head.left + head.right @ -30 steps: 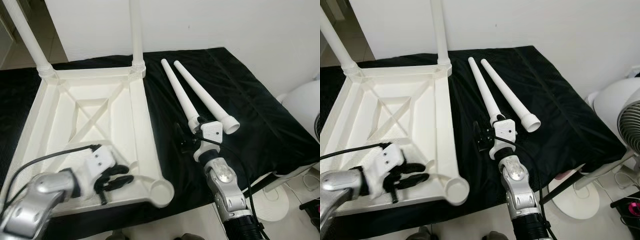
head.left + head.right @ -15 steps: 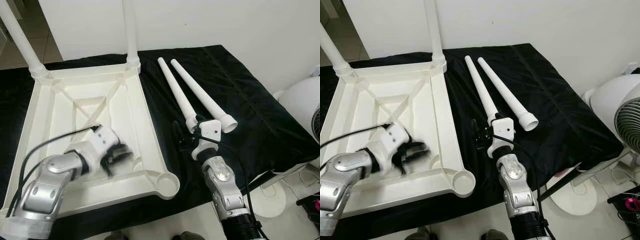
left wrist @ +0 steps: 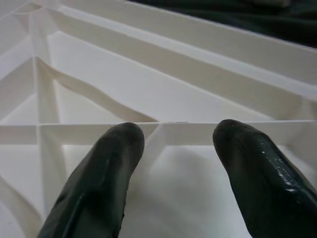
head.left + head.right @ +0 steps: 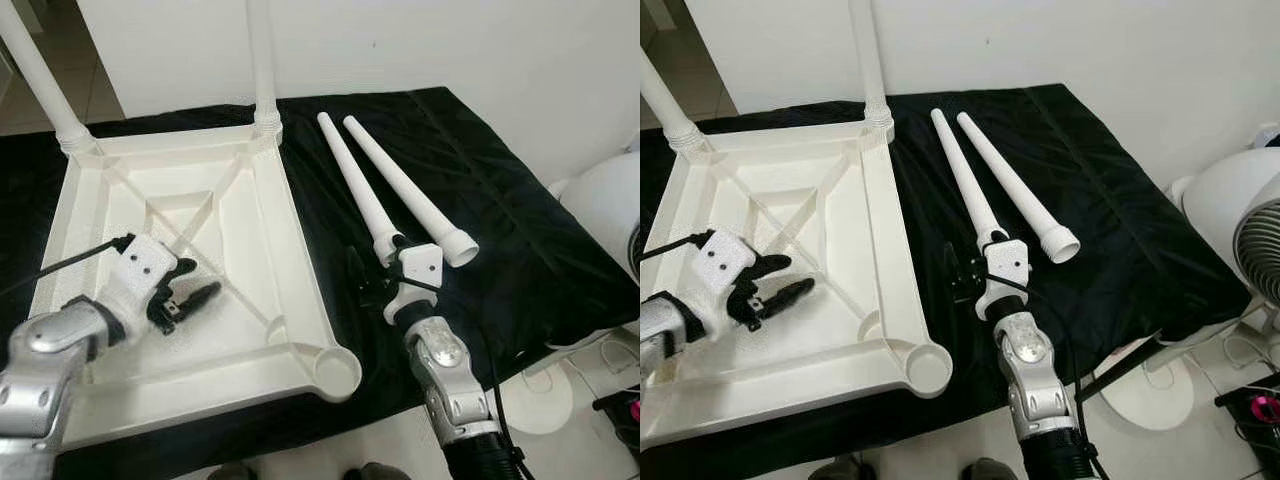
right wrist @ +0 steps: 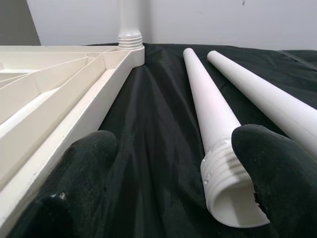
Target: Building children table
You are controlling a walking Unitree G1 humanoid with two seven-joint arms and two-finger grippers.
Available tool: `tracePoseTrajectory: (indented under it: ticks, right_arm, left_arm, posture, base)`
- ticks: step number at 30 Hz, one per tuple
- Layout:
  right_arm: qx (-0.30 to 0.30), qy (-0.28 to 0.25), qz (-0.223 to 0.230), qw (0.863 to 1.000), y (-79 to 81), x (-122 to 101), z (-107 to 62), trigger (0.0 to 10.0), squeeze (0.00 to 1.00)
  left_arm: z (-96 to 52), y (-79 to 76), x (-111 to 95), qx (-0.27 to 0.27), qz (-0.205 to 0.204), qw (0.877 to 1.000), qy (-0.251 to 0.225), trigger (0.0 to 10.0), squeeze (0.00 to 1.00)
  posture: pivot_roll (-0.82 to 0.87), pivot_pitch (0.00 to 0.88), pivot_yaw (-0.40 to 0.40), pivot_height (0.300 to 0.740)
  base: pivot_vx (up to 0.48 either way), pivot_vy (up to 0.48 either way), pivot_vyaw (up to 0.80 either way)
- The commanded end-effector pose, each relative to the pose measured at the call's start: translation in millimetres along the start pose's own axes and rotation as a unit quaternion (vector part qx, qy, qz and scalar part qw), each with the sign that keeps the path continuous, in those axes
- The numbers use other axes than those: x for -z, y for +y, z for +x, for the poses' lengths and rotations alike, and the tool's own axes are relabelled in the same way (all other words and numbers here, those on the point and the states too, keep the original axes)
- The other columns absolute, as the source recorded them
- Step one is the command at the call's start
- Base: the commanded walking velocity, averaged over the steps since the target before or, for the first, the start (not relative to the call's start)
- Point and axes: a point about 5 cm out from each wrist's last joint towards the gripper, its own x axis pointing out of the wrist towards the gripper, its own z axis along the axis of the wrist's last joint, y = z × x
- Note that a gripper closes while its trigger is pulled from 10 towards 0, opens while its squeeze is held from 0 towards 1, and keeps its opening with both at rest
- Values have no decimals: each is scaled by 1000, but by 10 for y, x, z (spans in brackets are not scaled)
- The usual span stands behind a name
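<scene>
Now L fingers (image 4: 185,298) over tabletop (image 4: 255,260)

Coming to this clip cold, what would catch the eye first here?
The big white plastic tabletop lies upside down on the black cloth, with two white legs already standing in its far corners. Beside it on the cloth lie two loose white tapered plastic legs. The left gripper hovers open over the tabletop's ribbed underside, and the right gripper sits open at the threaded end of the nearer loose leg.

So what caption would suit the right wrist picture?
Open right gripper reaching for a loose threaded table leg on black cloth.
</scene>
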Motion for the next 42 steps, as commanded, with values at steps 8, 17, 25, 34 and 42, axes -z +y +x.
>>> tracePoseTrajectory:
  ticks: [8,17,25,34,42]
  right_arm:
    - [-19,8,-7,1000,42,32,2,10000,0]
    - [-24,9,-8,1000,56,33,5,10000,0]
    - [-20,9,-11,1000,38,29,-2,10000,0]
    - [-6,8,-12,1000,5,21,3,10000,0]
    - [-5,7,-13,1000,0,13,10,10000,0]
  left_arm:
    - [-195,-249,65,95,-11,995,40,10000,0]
    - [-185,-356,163,125,-5,990,69,10000,0]
    - [-123,-444,227,141,-7,987,82,10000,0]
    - [59,-412,303,99,23,989,104,10000,0]
    - [217,-176,327,0,50,992,113,10000,0]
  posture:
    - [8,43,-5,740]
    - [8,40,-7,740]
    - [-5,47,0,740]
    - [-20,59,14,740]
    - [-21,59,11,740]
  base:
    - [0,0,0]
    - [0,0,0]
    - [0,0,0]
    - [0,0,0]
    - [0,0,0]
